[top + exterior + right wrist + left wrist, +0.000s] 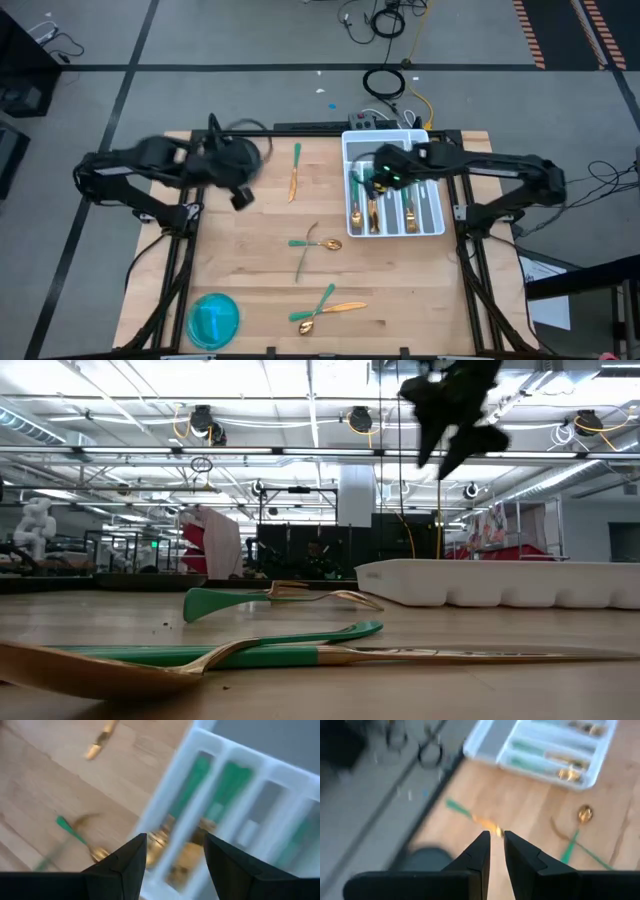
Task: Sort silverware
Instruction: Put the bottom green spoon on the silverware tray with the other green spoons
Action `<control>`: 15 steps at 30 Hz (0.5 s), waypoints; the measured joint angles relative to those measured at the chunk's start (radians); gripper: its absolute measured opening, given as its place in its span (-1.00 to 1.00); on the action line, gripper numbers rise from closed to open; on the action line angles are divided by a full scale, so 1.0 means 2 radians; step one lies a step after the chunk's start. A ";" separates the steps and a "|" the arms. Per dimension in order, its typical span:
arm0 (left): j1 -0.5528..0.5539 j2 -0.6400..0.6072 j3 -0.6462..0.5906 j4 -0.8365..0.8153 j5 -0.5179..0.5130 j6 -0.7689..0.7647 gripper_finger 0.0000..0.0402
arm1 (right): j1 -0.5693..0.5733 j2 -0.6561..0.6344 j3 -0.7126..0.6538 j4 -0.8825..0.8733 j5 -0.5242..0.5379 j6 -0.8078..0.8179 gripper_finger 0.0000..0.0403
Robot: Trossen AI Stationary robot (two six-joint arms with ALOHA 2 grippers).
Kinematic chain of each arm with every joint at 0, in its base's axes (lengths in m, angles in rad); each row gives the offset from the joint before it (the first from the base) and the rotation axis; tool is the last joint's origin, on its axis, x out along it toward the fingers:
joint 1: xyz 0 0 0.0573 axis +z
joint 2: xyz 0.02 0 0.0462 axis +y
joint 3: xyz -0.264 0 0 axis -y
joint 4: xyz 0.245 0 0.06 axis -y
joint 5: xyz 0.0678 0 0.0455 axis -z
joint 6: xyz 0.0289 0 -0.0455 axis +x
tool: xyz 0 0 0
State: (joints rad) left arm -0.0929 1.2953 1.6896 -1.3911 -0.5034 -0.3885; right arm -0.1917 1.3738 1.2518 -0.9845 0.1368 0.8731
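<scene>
Silverware with gold heads and teal handles lies flat on the wooden table: one piece point(295, 170) near the far edge, a crossed pair point(313, 245) in the middle, another pair point(325, 308) near the front. More pieces point(385, 205) lie in the white tray point(437, 190). My right gripper point(175, 851) hangs open above the tray's left compartments, holding nothing, and shows high in the low view point(455, 415). My left gripper point(497, 840) hovers over the table's left half point(240, 192), pointing toward the far piece point(470, 815), its fingers a narrow gap apart with nothing between.
A blue round bowl point(213, 318) stands at the near left corner. The tray occupies the far right of the table. Bare wood lies between the loose pieces. Cables and a power strip point(375, 118) lie beyond the far edge.
</scene>
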 joint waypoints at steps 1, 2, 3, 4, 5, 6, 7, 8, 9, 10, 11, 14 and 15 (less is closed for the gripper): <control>-0.003 0.000 -0.024 -0.001 0.004 -0.032 -0.68 | 0.010 -0.014 0.000 -0.030 0.010 0.004 -0.07; -0.008 0.000 -0.050 -0.002 0.011 -0.065 -0.68 | 0.020 -0.024 0.000 -0.065 0.021 0.010 -0.07; -0.013 0.000 -0.077 -0.002 0.018 -0.100 -0.68 | 0.032 -0.035 0.000 -0.100 0.030 0.019 -0.07; -0.020 0.000 -0.104 0.003 0.021 -0.132 -0.68 | 0.044 -0.044 0.000 -0.132 0.040 0.028 -0.07; -0.028 0.000 -0.132 0.018 0.026 -0.162 -0.68 | 0.058 -0.052 0.000 -0.162 0.050 0.036 -0.07; -0.038 0.000 -0.159 0.043 0.030 -0.194 -0.68 | 0.071 -0.059 0.000 -0.189 0.060 0.045 -0.07; -0.047 0.000 -0.185 0.073 0.034 -0.225 -0.68 | 0.083 -0.065 0.000 -0.211 0.067 0.054 -0.07; -0.054 0.001 -0.209 0.109 0.041 -0.253 -0.68 | 0.096 -0.071 0.000 -0.227 0.074 0.062 -0.07; -0.061 0.001 -0.229 0.143 0.049 -0.279 -0.68 | 0.106 -0.075 0.000 -0.240 0.077 0.068 -0.07; -0.067 0.001 -0.248 0.177 0.057 -0.303 -0.68 | 0.116 -0.078 0.000 -0.247 0.079 0.074 -0.07; -0.070 0.001 -0.266 0.210 0.062 -0.326 -0.67 | 0.124 -0.081 0.000 -0.251 0.081 0.078 -0.07; -0.073 0.009 -0.303 0.276 0.066 -0.394 -0.62 | 0.146 -0.085 0.000 -0.254 0.101 0.082 -0.07; -0.073 0.014 -0.311 0.283 0.066 -0.411 -0.59 | 0.153 -0.085 0.000 -0.253 0.105 0.080 -0.07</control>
State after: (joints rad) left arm -0.2382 1.3225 1.0676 -0.8250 -0.3712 -1.2105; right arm 0.1145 1.2037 1.2518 -1.4909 0.3471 1.0340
